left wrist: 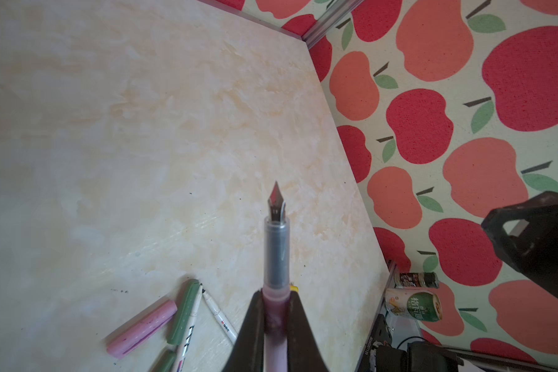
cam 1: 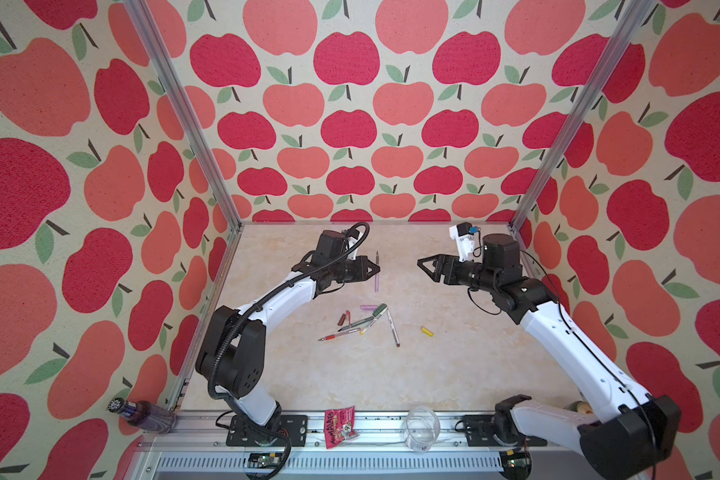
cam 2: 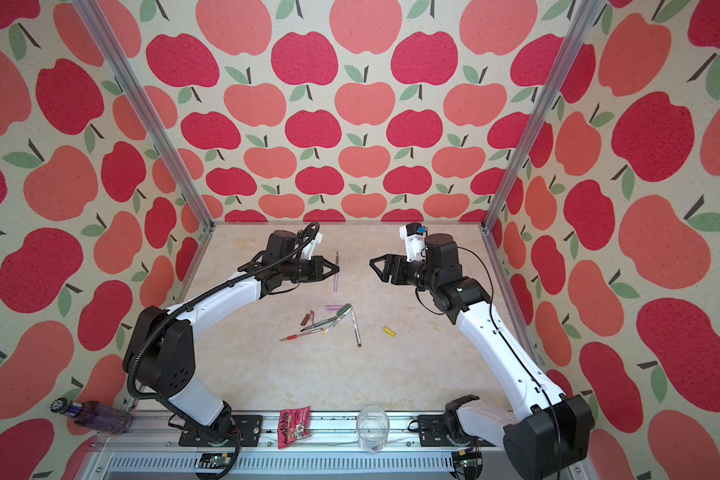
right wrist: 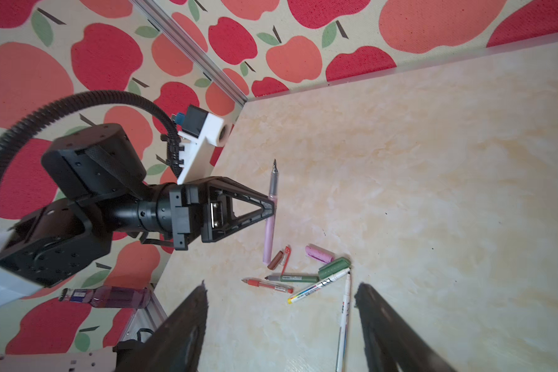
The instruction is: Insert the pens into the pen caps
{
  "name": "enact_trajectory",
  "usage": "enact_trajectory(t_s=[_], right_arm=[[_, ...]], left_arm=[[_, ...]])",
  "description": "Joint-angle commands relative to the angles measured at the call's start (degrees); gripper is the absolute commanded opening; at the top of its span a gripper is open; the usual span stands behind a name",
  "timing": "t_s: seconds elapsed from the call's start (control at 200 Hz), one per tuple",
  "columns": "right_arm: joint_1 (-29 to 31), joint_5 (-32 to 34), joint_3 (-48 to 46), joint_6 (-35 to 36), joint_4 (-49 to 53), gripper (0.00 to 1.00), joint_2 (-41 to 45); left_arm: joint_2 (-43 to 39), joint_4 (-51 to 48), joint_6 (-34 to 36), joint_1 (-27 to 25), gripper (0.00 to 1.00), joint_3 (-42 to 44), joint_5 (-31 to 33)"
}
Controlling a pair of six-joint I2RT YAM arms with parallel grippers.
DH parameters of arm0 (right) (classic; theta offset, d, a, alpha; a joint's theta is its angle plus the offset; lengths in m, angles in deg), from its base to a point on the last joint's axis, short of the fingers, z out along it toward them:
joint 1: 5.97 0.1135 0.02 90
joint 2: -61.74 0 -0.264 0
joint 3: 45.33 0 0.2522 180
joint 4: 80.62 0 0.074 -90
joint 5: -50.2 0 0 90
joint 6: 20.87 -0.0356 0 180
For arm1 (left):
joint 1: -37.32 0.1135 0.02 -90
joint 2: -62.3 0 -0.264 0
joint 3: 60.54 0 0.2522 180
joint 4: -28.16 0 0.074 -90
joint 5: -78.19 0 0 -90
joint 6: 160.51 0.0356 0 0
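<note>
My left gripper [cam 1: 378, 271] is shut on the lilac pen [cam 1: 377, 286] and holds it above the table, nib pointing toward the back wall. The left wrist view shows the pen [left wrist: 276, 251] pinched between the fingers [left wrist: 298, 325]. My right gripper [cam 1: 425, 268] hangs open and empty to the right, facing the pen; its jaws stand wide in the right wrist view [right wrist: 281, 290]. On the table lie the lilac cap [cam 1: 366, 308], green cap [cam 1: 380, 309], brown cap [cam 1: 341, 319], red cap [cam 1: 348, 316], yellow cap [cam 1: 427, 331], the red pen [cam 1: 337, 336], green pen [cam 1: 356, 324] and two white pens [cam 1: 393, 328].
A red snack packet [cam 1: 339, 422] and a clear plastic cup [cam 1: 422, 428] sit on the front rail. A purple bottle [cam 1: 142, 417] lies outside the front left corner. Cans [left wrist: 413, 304] stand beyond the table's right edge. Apple-patterned walls enclose three sides.
</note>
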Motion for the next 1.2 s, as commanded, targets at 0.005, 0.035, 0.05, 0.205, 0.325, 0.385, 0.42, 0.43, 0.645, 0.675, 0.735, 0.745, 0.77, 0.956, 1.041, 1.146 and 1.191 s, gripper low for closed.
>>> enact_trajectory(t_s=[0.005,0.035,0.05,0.205,0.325,0.385,0.42,0.43,0.645,0.675,0.735,0.745,0.77,0.956,1.041,1.146,1.191], right_arm=[[-0.1,-6.4,1.6,-4.7,-3.7,0.75,-1.2],[-0.1,-7.0,1.6,-5.1,-4.3,0.75,-1.9],[-0.1,-7.3,1.6,-5.4,-4.6,0.74,-2.1],[0.7,-8.4,1.0,-6.9,-7.2,0.71,-4.6],[1.7,-8.5,1.9,-6.4,-7.1,0.7,-6.8],[2.1,-8.2,2.5,-5.7,-6.7,0.69,-7.8],[2.2,-7.9,2.8,-5.4,-6.3,0.69,-8.4],[2.2,-7.8,2.9,-5.4,-6.2,0.69,-8.5],[2.4,-7.9,3.9,-5.1,-6.6,0.67,-11.1],[2.5,-7.9,4.1,-5.1,-6.7,0.66,-11.5],[2.5,-7.9,4.4,-5.1,-6.9,0.66,-12.3],[2.5,-7.9,4.5,-5.1,-7.0,0.66,-12.4],[2.5,-8.0,4.6,-5.0,-7.0,0.66,-12.8],[2.5,-8.5,5.7,-4.6,-7.1,0.59,-14.7],[2.5,-8.9,5.7,-5.1,-7.7,0.53,-15.2],[2.7,-9.2,5.2,-5.8,-8.8,0.47,-15.5],[2.8,-9.4,4.9,-5.9,-9.1,0.45,-15.6]], left_arm=[[-2.4,8.4,2.4,-1.9,0.0,1.3,-7.7],[-2.3,8.8,2.3,-2.3,0.0,1.2,-8.4],[-2.3,8.8,2.1,-2.4,0.0,1.1,-8.7],[-2.5,10.2,1.3,-3.7,0.0,1.0,-9.5],[-2.7,10.7,1.1,-4.3,0.0,0.9,-10.2],[-2.6,10.8,1.0,-4.4,0.0,0.9,-10.5],[-2.5,10.8,0.9,-4.5,0.0,0.8,-10.4],[-2.5,10.9,0.9,-4.5,0.0,0.8,-10.4],[-1.9,10.8,1.0,-4.9,0.0,-0.1,-11.4],[-1.8,10.7,1.0,-5.1,0.0,-0.3,-11.5],[-1.5,10.3,1.3,-5.3,0.0,-0.8,-11.7],[-1.4,10.2,1.4,-5.4,0.0,-0.9,-11.8],[-1.3,9.9,1.4,-5.5,0.0,-1.2,-11.7],[-0.7,10.2,0.7,-5.9,0.0,-1.3,-11.2],[-0.6,10.7,0.5,-6.1,0.0,-1.3,-10.9],[-0.5,11.3,0.2,-6.3,0.0,-1.2,-10.3],[-0.4,11.6,0.1,-6.4,0.0,-1.2,-10.3]])
